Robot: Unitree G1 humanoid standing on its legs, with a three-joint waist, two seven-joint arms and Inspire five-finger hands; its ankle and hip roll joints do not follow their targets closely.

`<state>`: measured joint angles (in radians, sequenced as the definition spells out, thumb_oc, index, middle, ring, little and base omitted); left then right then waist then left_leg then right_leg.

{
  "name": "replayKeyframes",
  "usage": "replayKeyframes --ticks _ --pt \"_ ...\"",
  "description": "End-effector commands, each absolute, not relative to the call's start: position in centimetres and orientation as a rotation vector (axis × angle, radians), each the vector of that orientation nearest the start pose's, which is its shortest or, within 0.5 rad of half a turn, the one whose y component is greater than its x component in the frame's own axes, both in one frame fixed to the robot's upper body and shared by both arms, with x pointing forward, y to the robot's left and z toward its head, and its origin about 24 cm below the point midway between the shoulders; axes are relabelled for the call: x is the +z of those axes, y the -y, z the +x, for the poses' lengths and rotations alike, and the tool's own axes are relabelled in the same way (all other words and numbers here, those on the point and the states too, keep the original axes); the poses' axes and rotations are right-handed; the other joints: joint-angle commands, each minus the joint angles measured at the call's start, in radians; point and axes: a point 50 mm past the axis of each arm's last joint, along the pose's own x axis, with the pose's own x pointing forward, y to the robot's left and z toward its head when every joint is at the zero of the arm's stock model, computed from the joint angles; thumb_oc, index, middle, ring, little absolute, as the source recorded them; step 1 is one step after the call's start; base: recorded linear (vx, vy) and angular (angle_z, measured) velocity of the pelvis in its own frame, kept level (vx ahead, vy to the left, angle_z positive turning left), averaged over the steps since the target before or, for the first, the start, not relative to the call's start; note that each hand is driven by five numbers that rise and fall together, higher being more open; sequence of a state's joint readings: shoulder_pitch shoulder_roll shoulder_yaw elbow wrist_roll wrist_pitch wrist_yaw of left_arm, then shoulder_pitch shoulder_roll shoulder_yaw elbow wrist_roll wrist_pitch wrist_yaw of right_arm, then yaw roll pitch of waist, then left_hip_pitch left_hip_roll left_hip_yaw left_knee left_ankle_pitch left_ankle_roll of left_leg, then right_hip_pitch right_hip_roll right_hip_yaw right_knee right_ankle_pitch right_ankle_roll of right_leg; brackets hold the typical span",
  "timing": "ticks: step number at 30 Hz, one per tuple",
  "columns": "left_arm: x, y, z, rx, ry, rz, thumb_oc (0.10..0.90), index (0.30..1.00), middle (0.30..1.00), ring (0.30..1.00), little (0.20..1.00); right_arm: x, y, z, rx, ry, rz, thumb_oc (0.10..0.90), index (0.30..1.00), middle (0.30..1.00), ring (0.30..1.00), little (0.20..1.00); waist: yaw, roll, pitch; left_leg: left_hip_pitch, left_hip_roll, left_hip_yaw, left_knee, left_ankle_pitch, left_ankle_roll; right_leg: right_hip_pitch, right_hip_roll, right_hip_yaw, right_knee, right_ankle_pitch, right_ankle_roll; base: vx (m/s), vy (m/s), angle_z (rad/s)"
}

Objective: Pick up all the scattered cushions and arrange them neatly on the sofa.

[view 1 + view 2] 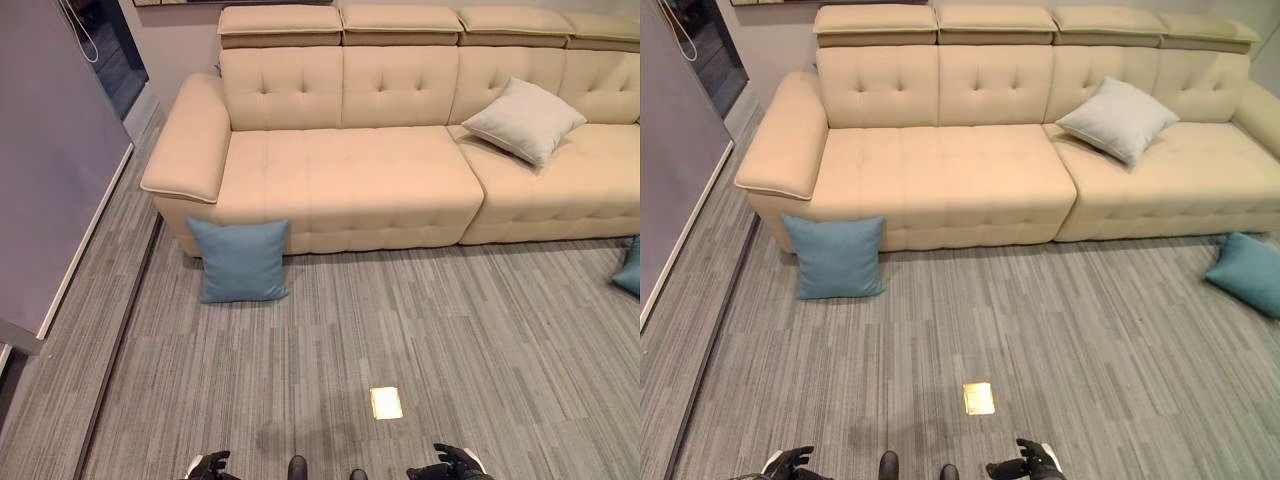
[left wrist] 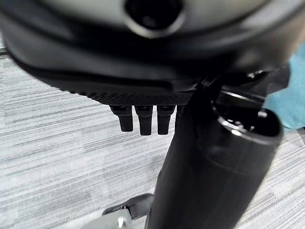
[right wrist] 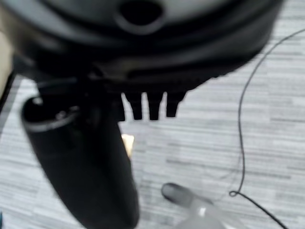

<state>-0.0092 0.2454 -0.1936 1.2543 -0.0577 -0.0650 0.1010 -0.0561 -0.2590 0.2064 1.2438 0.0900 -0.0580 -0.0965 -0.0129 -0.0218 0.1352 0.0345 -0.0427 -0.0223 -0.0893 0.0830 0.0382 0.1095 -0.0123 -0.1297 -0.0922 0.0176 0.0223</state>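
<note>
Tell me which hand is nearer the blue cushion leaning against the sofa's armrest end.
Left. The left hand hangs low, almost straight below the blue cushion; the right hand is farther off toward the robot's right.

The sofa [image 1: 400,170] across the upper frame is cream-beige with button tufting and paler piping. On its right seat lies an off-white cushion [image 1: 524,120]. A dusty blue cushion [image 1: 240,260] leans at left centre; a teal cushion [image 1: 1248,272] lies at right. The floor [image 1: 450,330] is streaked grey, with a yellow-gold square plate [image 1: 386,402] at lower centre.
</note>
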Motion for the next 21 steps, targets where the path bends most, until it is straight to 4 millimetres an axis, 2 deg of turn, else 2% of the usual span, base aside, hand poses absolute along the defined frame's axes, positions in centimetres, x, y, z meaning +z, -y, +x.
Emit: replayKeyframes --ticks 1,6,10,13,16,19,21 --pt "-15.6 -23.8 11.0 0.126 -1.135 0.359 0.8 0.9 0.9 0.9 0.9 -14.9 25.4 11.6 -0.173 -1.101 -0.368 0.8 0.9 0.9 0.9 0.9 0.025 -0.004 -0.042 0.026 0.021 -0.012 0.002 -0.09 -0.043 -0.026 -0.045 0.012 0.032 -0.066 0.078 0.02 -0.056 0.01" --pt "-15.5 -23.8 11.3 0.143 -1.122 0.351 0.8 0.9 0.9 0.9 0.9 -14.9 25.3 11.6 -0.174 -1.096 -0.367 0.8 0.9 0.9 0.9 0.9 0.025 -0.008 -0.036 0.021 0.026 -0.031 0.002 -0.083 -0.05 -0.023 -0.036 -0.001 0.031 -0.075 0.068 0.0 -0.053 0.09" --pt "-14.9 -23.8 12.9 0.133 -1.069 0.397 0.8 0.9 0.9 0.9 0.9 -14.6 25.5 12.1 -0.189 -1.067 -0.366 0.8 0.9 0.9 0.9 0.9 0.025 -0.011 -0.015 -0.011 0.032 -0.076 0.005 -0.066 -0.064 -0.047 -0.028 -0.024 0.054 -0.096 0.049 -0.07 -0.094 0.36" --pt "-14.5 -23.6 14.0 0.133 -1.026 0.399 0.8 0.9 0.9 0.9 0.9 -14.5 25.7 12.3 -0.196 -1.053 -0.375 0.8 0.9 0.9 0.9 0.9 0.03 -0.017 0.009 -0.06 0.024 -0.106 0.071 -0.071 -0.076 -0.052 -0.03 -0.055 0.06 -0.101 0.035 -0.06 -0.103 0.54" --pt "-14.7 -23.0 14.0 0.116 -1.031 0.395 0.8 0.9 0.9 0.9 0.9 -14.4 26.1 12.3 -0.199 -1.055 -0.403 0.8 0.9 0.9 0.9 0.9 0.037 -0.019 0.028 -0.114 0.008 -0.122 0.136 -0.079 -0.085 -0.05 -0.033 -0.088 0.049 -0.103 0.028 -0.03 -0.045 0.57" --pt "-14.8 -22.8 14.0 0.1 -1.034 0.408 0.8 0.9 0.9 0.9 0.9 -14.3 26.4 12.3 -0.208 -1.051 -0.41 0.8 0.9 0.9 0.9 0.9 0.033 -0.02 0.034 -0.144 0.006 -0.104 0.162 -0.08 -0.09 -0.051 -0.041 -0.113 0.045 -0.105 0.027 -0.02 0.009 0.36" --pt "-14.8 -22.6 14.1 0.095 -1.028 0.411 0.8 0.9 0.9 0.9 0.9 -14.2 26.5 12.4 -0.218 -1.046 -0.407 0.8 0.9 0.9 0.9 0.9 0.026 -0.021 0.038 -0.166 0.02 -0.045 0.182 -0.083 -0.088 -0.056 -0.052 -0.137 0.046 -0.106 0.027 -0.02 0.063 0.62"
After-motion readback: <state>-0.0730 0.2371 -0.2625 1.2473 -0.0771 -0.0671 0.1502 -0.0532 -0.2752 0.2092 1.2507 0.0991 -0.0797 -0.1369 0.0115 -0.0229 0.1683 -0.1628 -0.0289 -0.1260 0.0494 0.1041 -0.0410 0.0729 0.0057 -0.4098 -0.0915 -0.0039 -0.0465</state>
